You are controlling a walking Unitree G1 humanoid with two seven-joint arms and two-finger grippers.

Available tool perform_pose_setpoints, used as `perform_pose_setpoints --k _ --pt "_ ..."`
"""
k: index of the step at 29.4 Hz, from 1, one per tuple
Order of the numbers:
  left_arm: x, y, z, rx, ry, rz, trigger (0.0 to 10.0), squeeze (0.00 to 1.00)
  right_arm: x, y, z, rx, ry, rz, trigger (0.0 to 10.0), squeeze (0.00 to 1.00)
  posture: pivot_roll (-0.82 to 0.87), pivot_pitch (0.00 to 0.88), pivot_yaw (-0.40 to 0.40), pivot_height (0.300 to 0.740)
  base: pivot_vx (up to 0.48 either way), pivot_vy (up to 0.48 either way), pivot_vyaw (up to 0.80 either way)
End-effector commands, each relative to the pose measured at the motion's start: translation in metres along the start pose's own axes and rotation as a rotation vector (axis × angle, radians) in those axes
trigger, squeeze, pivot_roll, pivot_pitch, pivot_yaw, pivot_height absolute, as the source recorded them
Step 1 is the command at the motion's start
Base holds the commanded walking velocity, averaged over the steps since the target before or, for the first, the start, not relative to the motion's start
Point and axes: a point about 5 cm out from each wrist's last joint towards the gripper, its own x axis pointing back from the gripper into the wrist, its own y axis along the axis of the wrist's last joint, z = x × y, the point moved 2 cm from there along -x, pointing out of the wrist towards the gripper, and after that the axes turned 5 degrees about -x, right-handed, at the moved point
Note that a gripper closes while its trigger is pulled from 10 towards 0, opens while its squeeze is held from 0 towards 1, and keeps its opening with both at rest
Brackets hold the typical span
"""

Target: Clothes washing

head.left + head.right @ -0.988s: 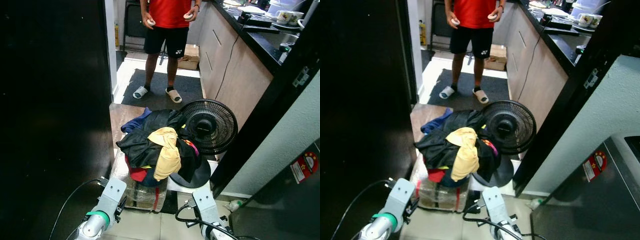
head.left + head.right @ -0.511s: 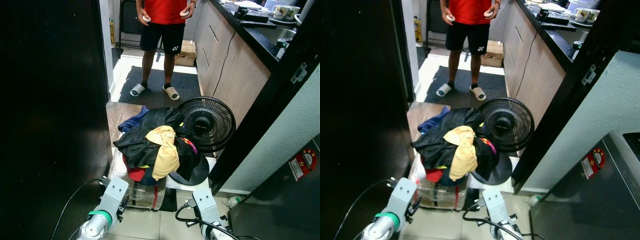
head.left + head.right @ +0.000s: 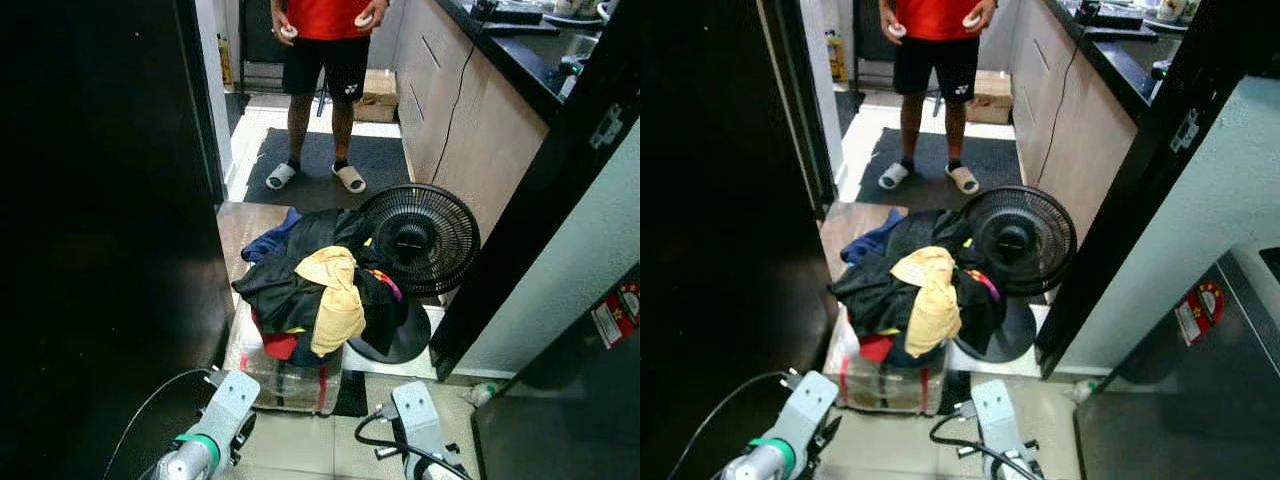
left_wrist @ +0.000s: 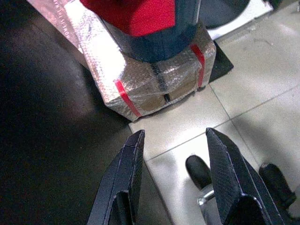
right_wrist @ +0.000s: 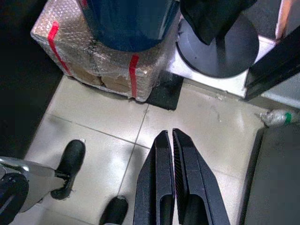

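1. A heaped pile of dark, yellow and red clothes (image 3: pixel 318 285) sits in a blue bucket on a bubble-wrapped box with red tape bands (image 3: pixel 285 377) on the floor of a narrow doorway, touching the black pedestal fan (image 3: pixel 417 240) beside it.

2. The left end effector (image 4: pixel 174 140) hangs low over the pale floor tiles (image 4: pixel 197 122) just short of the box, its two black fingers spread apart and holding nothing.

3. The right end effector (image 5: pixel 169 140) hangs over the tiles near the fan's round base (image 5: pixel 218 47), fingers pressed together and empty.

4. A person in a red shirt and black shorts (image 3: pixel 323 60) stands on the dark mat (image 3: pixel 320 170) beyond the pile, beside the black kitchen worktop (image 3: pixel 520 60).

5. The garments look soft, limp and light singly; a pinch would likely gather fabric rather than lift the heap, and pieces appear tangled, so one may drag others along.

6. The yellow garment (image 3: pixel 334 300) draped over the top front looks the easiest hold: taken at a bunched fold near its crest, it should peel off cleanly.

7. Black cloth (image 3: pixel 385 300) hangs against the fan, so a sideways pull risks tipping it.
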Motion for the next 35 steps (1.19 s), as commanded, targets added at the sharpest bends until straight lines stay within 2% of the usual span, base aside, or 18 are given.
perform_pose_setpoints --k 1,7,12,20,35 --pt "0.000 -0.004 -0.006 -0.011 -0.025 0.016 10.0 0.00 0.004 -0.009 -0.001 -0.029 -0.021 0.022 10.0 0.00 0.06 0.000 0.070 0.740 0.000 0.000 0.00" --pt "-0.004 0.003 -0.005 -0.010 -0.018 0.001 10.0 0.00 0.004 -0.007 -0.005 -0.042 -0.044 0.002 10.0 0.00 0.05 0.000 0.069 0.740 0.000 0.000 0.00" --pt "-0.004 0.006 -0.003 -0.001 0.002 -0.022 10.0 0.00 0.001 0.002 -0.002 -0.045 -0.033 -0.026 10.0 0.00 0.06 0.000 0.057 0.740 0.000 0.000 0.00" --pt "-0.004 0.003 -0.001 0.008 0.029 -0.022 10.0 0.00 -0.003 0.012 0.003 -0.040 -0.004 -0.057 10.0 0.00 0.08 0.000 0.039 0.740 0.465 0.000 0.00" --pt "-0.003 0.001 -0.001 0.010 0.042 -0.023 10.0 0.00 -0.001 0.006 0.002 -0.013 0.006 -0.040 10.0 0.00 0.08 0.000 0.029 0.740 0.469 0.000 0.00"
